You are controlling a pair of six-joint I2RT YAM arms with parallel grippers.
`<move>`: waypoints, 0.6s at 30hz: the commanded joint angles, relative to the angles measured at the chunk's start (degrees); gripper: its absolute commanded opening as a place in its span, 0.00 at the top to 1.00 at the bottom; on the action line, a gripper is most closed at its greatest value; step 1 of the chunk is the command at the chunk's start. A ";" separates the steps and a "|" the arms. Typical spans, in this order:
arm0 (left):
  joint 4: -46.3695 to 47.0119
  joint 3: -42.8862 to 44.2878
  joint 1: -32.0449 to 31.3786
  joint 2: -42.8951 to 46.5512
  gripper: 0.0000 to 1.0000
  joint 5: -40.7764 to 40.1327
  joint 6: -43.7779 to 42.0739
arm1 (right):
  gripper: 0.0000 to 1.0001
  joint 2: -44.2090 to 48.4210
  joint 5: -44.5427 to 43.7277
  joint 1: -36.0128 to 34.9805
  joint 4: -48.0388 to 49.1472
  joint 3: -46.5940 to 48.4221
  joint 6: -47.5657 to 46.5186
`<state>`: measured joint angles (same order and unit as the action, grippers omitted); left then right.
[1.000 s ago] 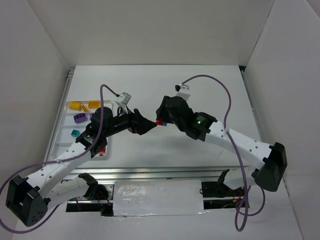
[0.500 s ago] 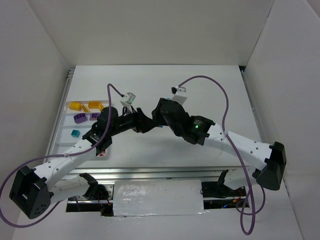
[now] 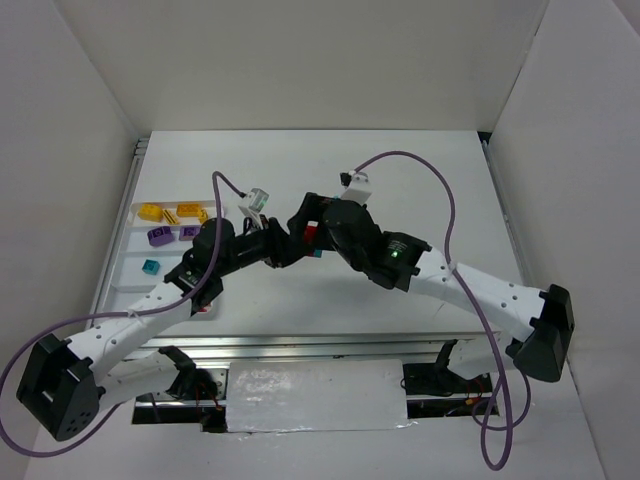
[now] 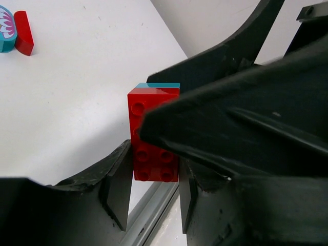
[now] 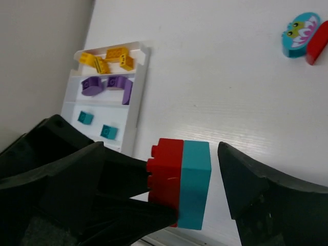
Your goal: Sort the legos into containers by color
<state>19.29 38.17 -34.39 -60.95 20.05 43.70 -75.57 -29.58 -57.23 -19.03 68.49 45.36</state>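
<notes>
The red lego (image 4: 154, 128), joined to a teal lego (image 5: 196, 179), is clamped between the fingers of the left pincer (image 4: 154, 187) over the desk (image 5: 215, 77). The right pincer (image 5: 187, 184) is parted around the pair, one finger standing clear of the teal face. The tray (image 5: 139, 87) lies well apart.

Right of tray (image 3: 137, 214), left gripper (image 4: 152, 177) and right gripper (image 3: 308, 238) crowd one brick stack (image 5: 180, 182), fingers overlapping, only a slit free at its teal face. Left arm (image 3: 150, 303) covers tray's near-right corner. Tray's far rows reachable from above. Table (image 3: 400, 170) beyond tray open.
</notes>
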 commanded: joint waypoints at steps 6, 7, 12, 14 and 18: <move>-0.73 1.46 -0.24 5.13 1.00 -2.91 -4.23 | 0.00 12.87 24.33 12.20 17.57 -11.93 -2.88; -1.79 2.25 -0.15 6.09 1.00 -3.00 -4.50 | 0.00 14.38 28.75 13.89 19.79 -13.98 -4.39; -6.81 6.38 -0.06 7.77 1.00 5.41 -7.22 | 0.00 19.93 65.78 20.84 39.19 -24.00 -11.87; -5.67 6.91 -0.06 8.39 1.00 12.24 -7.93 | 0.00 20.37 71.83 20.93 43.44 -25.42 -12.14; 3.45 4.73 -0.15 9.62 1.00 20.89 -5.66 | 0.04 19.94 78.97 20.85 55.13 -28.32 -8.19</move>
<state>14.31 42.63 -34.41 -52.88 31.09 37.91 -56.66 35.79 -36.38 21.10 41.12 36.97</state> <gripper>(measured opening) 0.469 0.977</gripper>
